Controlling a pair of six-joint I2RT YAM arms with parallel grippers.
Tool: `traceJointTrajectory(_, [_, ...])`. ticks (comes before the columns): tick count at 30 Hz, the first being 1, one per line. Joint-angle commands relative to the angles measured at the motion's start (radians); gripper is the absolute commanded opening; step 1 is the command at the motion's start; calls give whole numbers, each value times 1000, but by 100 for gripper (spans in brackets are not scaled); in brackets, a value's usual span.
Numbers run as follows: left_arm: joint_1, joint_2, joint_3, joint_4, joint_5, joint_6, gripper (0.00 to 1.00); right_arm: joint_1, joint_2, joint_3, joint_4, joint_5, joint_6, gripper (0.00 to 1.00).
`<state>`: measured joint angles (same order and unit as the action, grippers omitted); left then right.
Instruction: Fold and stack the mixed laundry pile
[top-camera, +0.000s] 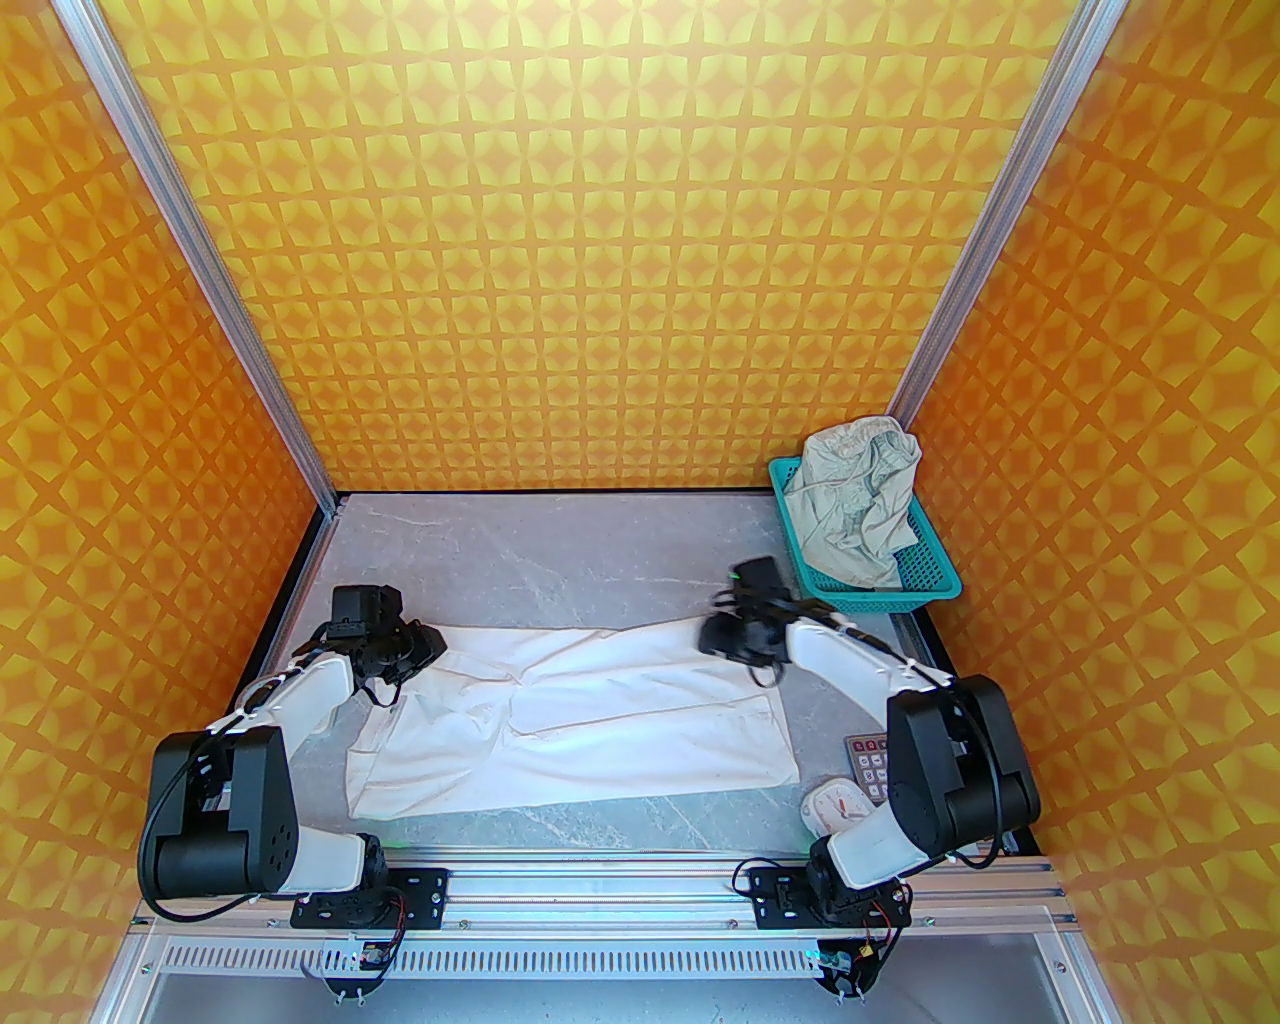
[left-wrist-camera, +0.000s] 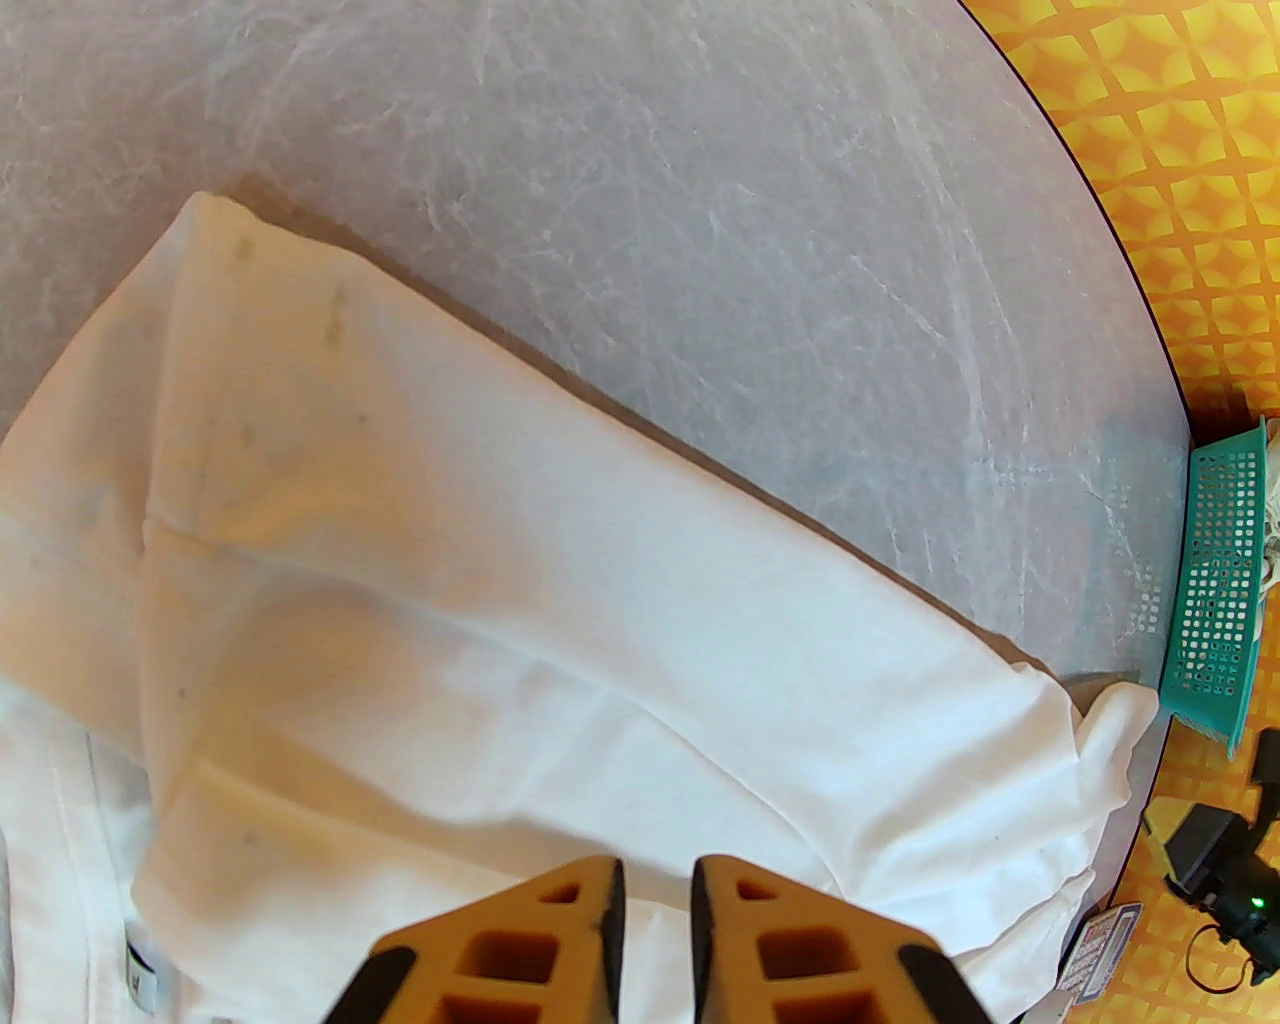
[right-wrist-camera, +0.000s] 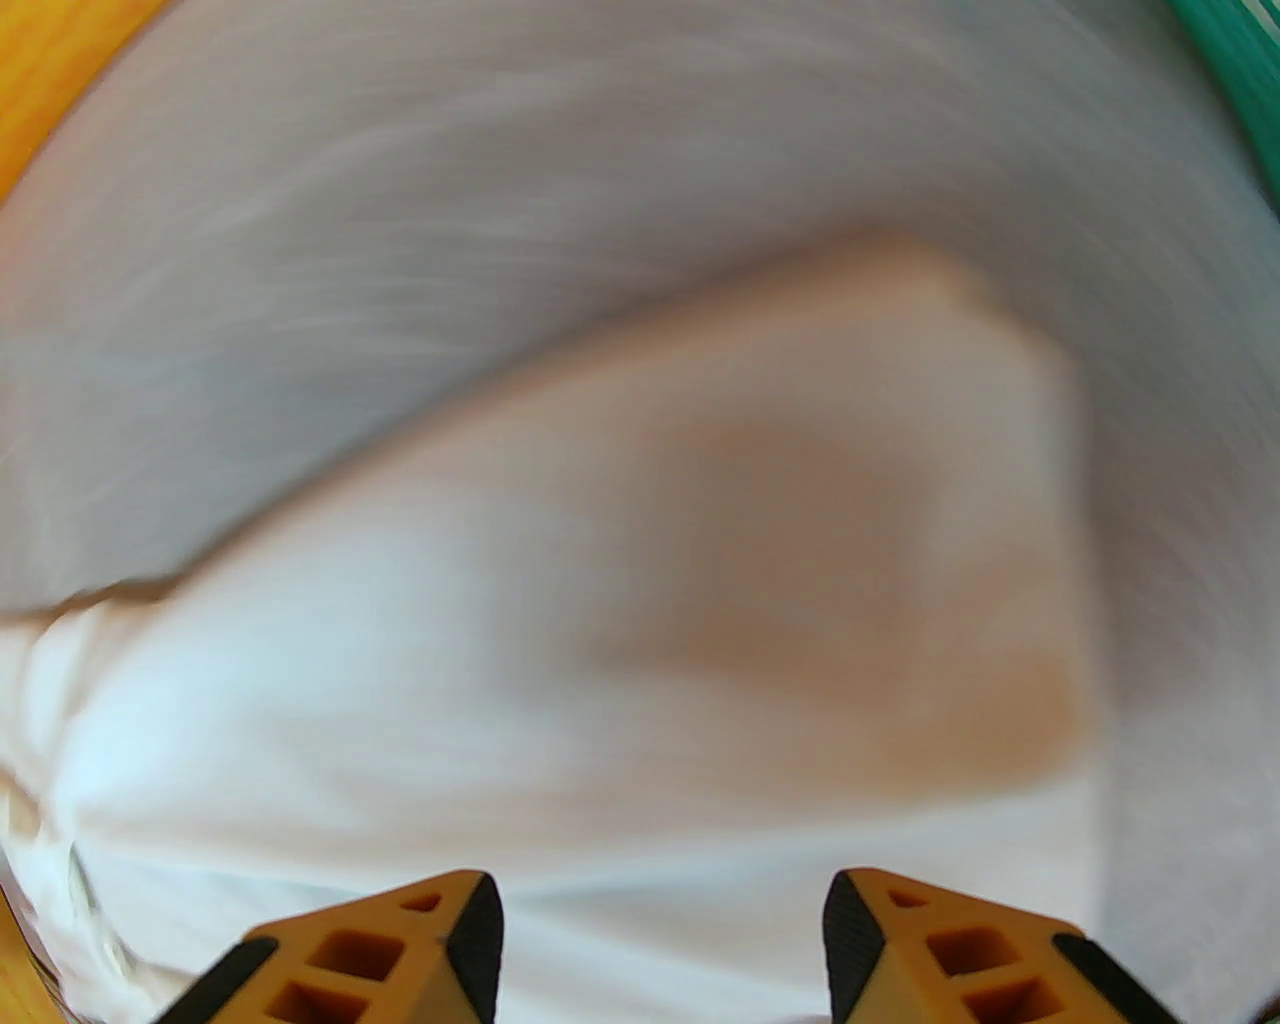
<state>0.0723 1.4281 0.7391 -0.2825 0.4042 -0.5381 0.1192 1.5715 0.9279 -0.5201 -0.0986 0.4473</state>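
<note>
A white T-shirt (top-camera: 600, 720) lies spread across the grey table, folded lengthwise into a long band. My left gripper (top-camera: 425, 650) hovers at the shirt's far left end. In the left wrist view the shirt (left-wrist-camera: 500, 600) runs diagonally, and my left gripper (left-wrist-camera: 655, 880) has its jaws only a narrow gap apart just over the cloth. My right gripper (top-camera: 715, 635) is at the shirt's far right corner. The blurred right wrist view has that gripper (right-wrist-camera: 660, 920) open wide above the shirt (right-wrist-camera: 600, 650). The pale greenish-cream shorts (top-camera: 860, 500) sit crumpled in the teal basket.
The teal mesh basket (top-camera: 935, 580) stands in the back right corner and appears as a teal basket (left-wrist-camera: 1215, 600) in the left wrist view. A dark keypad device (top-camera: 870, 765) and a small white object (top-camera: 835, 805) lie near the right arm's base. Orange patterned walls enclose the marble table (top-camera: 560, 550).
</note>
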Motion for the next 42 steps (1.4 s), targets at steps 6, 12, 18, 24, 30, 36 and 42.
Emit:
traceJointTrajectory(6, [-5,8,-23,40,16,7,18,-119,49,-14,62,-62,73,51])
traceJointTrajectory(12, [-5,20,-20,42,17,8,17,-130,92,-1,106,-92,93,42])
traceJointTrajectory(18, [-6,15,-23,42,16,10,17,-131,122,13,100,-58,88,40])
traceJointTrajectory(24, [-5,14,-24,44,16,12,17,-135,120,16,100,-20,93,29])
traceJointTrajectory(30, [-5,10,-29,50,16,9,17,-135,89,14,109,-13,91,1])
traceJointTrajectory(36, [-4,14,-35,60,16,5,17,-134,-8,0,80,-1,80,0])
traceJointTrajectory(42, [-5,18,-39,65,15,3,17,-135,-97,-42,51,15,79,0])
